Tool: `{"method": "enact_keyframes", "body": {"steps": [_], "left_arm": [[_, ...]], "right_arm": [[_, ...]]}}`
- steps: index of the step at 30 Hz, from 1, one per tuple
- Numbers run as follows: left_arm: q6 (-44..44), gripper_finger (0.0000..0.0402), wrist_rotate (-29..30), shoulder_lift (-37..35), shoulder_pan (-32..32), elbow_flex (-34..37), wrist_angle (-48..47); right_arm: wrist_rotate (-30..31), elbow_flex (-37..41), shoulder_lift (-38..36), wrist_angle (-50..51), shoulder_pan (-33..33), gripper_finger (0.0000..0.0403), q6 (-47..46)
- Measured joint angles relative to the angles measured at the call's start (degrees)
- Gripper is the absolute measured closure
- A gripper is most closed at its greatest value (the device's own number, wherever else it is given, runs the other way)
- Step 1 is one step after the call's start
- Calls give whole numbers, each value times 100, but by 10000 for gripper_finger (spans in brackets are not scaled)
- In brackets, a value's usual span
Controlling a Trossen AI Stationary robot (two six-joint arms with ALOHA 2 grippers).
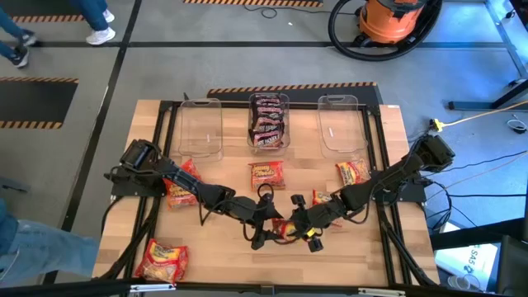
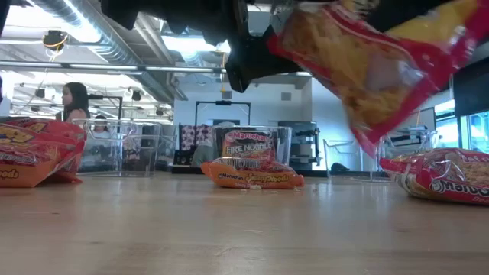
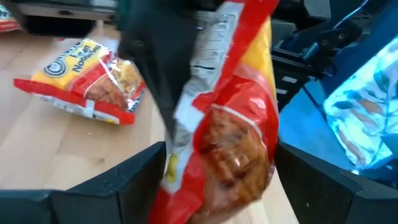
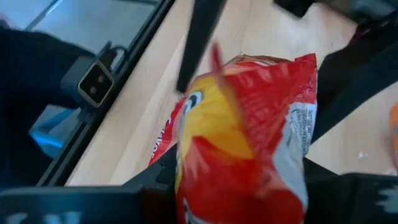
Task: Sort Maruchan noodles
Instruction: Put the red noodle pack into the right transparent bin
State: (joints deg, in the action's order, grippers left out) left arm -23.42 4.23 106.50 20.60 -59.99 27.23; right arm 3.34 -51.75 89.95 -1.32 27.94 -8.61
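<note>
Between both end effectors, packet (image 2: 374, 69) tilted lengthwise.

"Maruchan" and "FIRE NOODLE" are read on a dark packet (image 2: 250, 145) at frame centre, low view. Other packet lettering is not legible with certainty.

A workshop: hazard-striped floor tape (image 1: 289, 85); orange shop vacuum (image 1: 394, 21); exposed ceiling ducts (image 2: 84, 27).

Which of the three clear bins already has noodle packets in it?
The middle bin, holding dark maroon packets. The left bin and right bin hold none.
</note>
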Motion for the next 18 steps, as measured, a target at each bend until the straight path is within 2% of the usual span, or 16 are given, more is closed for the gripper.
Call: {"method": "enact_keyframes", "body": {"steps": [5, 10, 14, 16, 18], "left_arm": [[-2, 134, -207, 0, 2, 0, -59], [-2, 205, -199, 0, -2, 0, -97], [2, 259, -73, 0, 2, 0, -154], [22, 274, -6, -33, 2, 0, -203], [-2, 282, 75, -140, -8, -9, -315]], "right_arm": [[119, 0, 0, -244, 2, 272, 7], [164, 0, -4, -254, 15, 264, -55], [117, -18, -20, -178, -26, 233, -333], [-82, -201, -119, 334, -62, 210, -400], [-348, -564, -292, 1342, -160, 190, -569]]}}
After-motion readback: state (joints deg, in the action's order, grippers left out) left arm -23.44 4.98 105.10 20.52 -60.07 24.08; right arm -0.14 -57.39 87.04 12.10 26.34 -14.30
